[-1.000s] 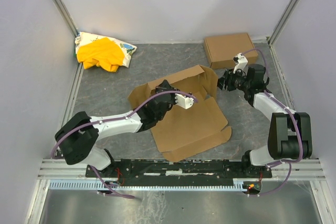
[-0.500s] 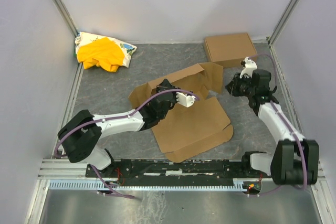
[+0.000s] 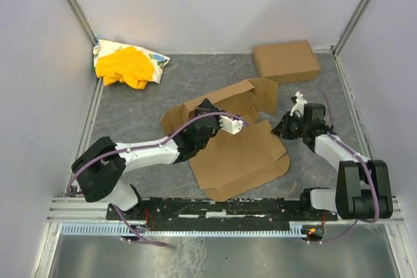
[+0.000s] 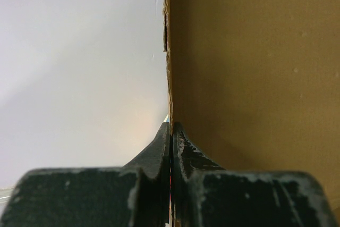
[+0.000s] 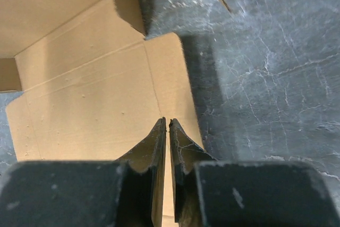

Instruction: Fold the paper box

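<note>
Two wrist views, left hand (image 4: 171, 127) pinching paper box (image 4: 249, 78) edge

This looks like a robotics lab test cell, not anyone's home. The grey stone-patterned table (image 3: 313, 96) is boxed in by plain white panels (image 3: 215, 4) rising from its far and side edges, with aluminium framing (image 3: 75, 6) at the corners. Along the table's near edge runs a black rail (image 3: 221, 209) carrying a left arm (image 3: 150, 151) and a right arm (image 3: 335, 151), both trailing purple cable (image 3: 195, 118). On the table lie props: a part-folded paper box (image 3: 241, 157) mid-table, a closed cardboard box (image 3: 287, 61) at the far right corner, and a yellow-and-white cloth heap (image 3: 127, 63) at the far left.
</note>
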You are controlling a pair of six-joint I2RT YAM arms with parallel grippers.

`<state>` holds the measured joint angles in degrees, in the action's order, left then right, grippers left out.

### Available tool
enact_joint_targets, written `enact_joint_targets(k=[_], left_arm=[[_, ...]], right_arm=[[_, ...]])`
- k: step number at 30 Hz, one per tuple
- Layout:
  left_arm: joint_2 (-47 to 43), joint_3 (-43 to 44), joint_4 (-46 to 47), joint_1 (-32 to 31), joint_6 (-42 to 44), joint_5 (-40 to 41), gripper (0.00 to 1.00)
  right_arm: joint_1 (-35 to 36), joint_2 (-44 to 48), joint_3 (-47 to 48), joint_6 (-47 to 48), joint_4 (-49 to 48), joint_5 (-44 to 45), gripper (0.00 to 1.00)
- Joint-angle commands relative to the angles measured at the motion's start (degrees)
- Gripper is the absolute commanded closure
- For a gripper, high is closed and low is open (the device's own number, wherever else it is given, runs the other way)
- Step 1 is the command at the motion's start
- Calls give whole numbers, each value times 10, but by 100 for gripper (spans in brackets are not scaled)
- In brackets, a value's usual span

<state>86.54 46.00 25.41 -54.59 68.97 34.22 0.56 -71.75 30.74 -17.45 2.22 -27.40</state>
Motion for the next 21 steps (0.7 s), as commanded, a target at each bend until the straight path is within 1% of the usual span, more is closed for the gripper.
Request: enact_joint_targets(k=[1, 5, 8, 10, 15, 21], left_arm=[[-28, -8, 18, -8, -13, 7, 97], [-33, -15, 21, -12, -13, 7, 97], [-37, -19, 22, -14, -14, 2, 97], [-39, -24, 24, -16, -13, 0, 97], [-40, -36, 32, -17, -9, -5, 97], [-38, -39, 32, -19, -9, -5, 97]], right_arm=[[5, -61, 27, -36, -35, 13, 86], [6, -118, 61, -68, -10, 62, 85], [5, -169, 86, -75, 6, 56, 84], [6, -182, 87, -77, 2, 60, 84], [6, -132, 81, -86, -7, 71, 83], [5, -51, 132, -55, 63, 79, 83]])
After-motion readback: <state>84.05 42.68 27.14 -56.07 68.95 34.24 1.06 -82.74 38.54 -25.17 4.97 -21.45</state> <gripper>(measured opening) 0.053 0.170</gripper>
